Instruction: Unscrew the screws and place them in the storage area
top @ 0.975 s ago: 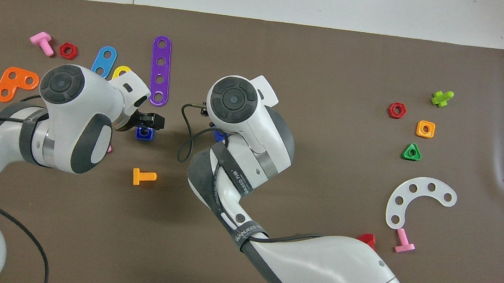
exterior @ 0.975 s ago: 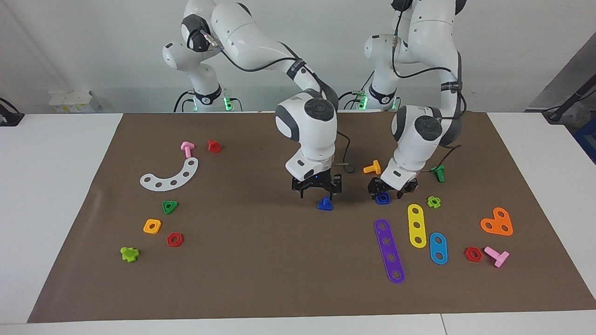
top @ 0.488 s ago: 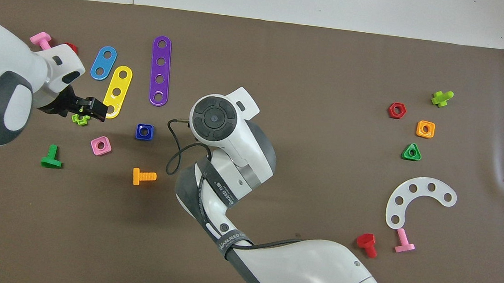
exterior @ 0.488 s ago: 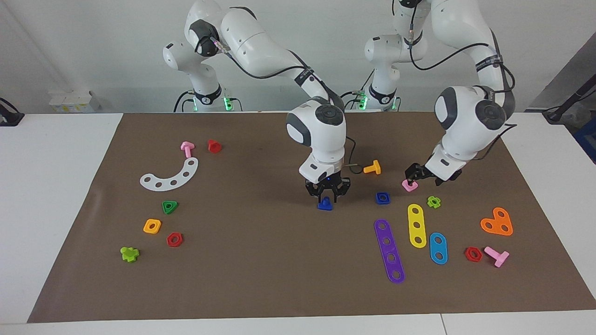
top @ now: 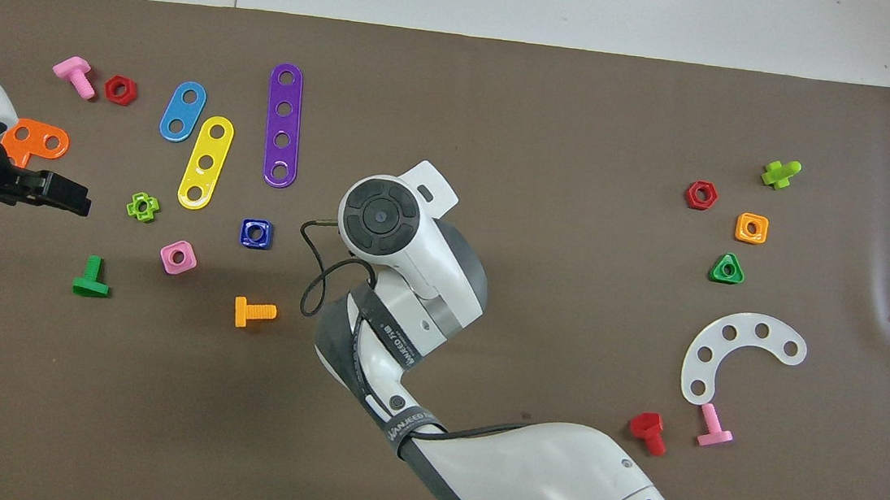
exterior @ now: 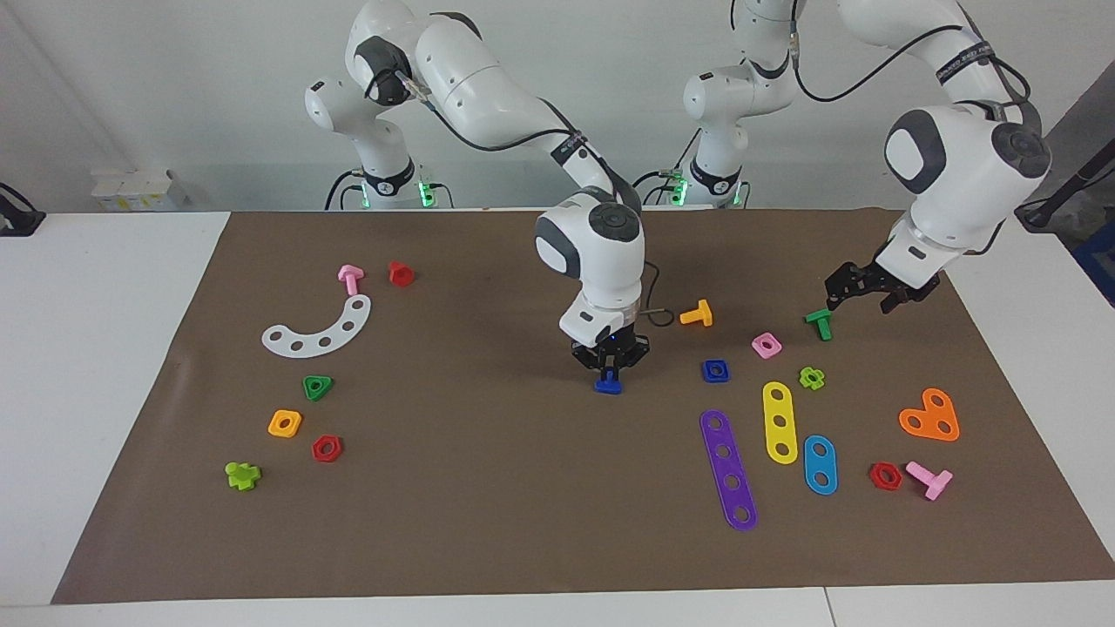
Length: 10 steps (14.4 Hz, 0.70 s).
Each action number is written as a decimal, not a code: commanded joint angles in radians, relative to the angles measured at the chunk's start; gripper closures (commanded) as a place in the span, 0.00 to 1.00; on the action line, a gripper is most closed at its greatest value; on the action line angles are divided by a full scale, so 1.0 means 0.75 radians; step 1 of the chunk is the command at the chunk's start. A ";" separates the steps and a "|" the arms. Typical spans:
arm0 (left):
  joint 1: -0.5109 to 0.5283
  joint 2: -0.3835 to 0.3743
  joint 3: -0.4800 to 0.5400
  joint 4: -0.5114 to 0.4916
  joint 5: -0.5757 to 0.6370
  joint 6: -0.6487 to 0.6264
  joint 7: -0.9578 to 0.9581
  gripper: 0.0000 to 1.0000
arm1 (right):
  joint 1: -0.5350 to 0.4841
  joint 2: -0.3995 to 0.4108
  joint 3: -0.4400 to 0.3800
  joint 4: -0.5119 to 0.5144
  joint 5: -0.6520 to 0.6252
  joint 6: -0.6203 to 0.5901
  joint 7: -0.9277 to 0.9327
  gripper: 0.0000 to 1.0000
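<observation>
- The right end effector (exterior: 610, 356) is pointing straight down at mid-surface, its fingers closing on the upright stem of the small blue plastic toy bolt with the flat triangular head (exterior: 608, 383), whose head is resting on the brown paper mat (exterior: 488, 488).
- The left end effector (exterior: 862, 289) is hanging empty, with its fingers spread apart, over the mat at the left arm's end, just above the green T-shaped plastic bolt (exterior: 819, 322).
- The flat blue square plastic nut (exterior: 715, 371) is lying beside the bolt, toward the left arm's end.
- The white curved plastic strip with 5 holes (exterior: 320, 329) is lying toward the right arm's end, well apart from the bolt, with loose small toy parts around it.
</observation>
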 commanded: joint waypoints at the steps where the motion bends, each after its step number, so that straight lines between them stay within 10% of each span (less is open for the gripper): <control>1: 0.024 -0.148 0.005 -0.015 0.007 -0.081 -0.034 0.00 | -0.035 -0.054 -0.010 0.026 0.019 -0.083 -0.028 1.00; 6: 0.024 -0.297 0.003 -0.013 0.095 -0.238 -0.038 0.00 | -0.380 -0.554 -0.024 -0.439 0.035 -0.113 -0.442 1.00; 10: 0.016 -0.377 -0.009 -0.005 0.095 -0.288 -0.047 0.00 | -0.623 -0.721 -0.022 -0.720 0.084 -0.078 -0.806 1.00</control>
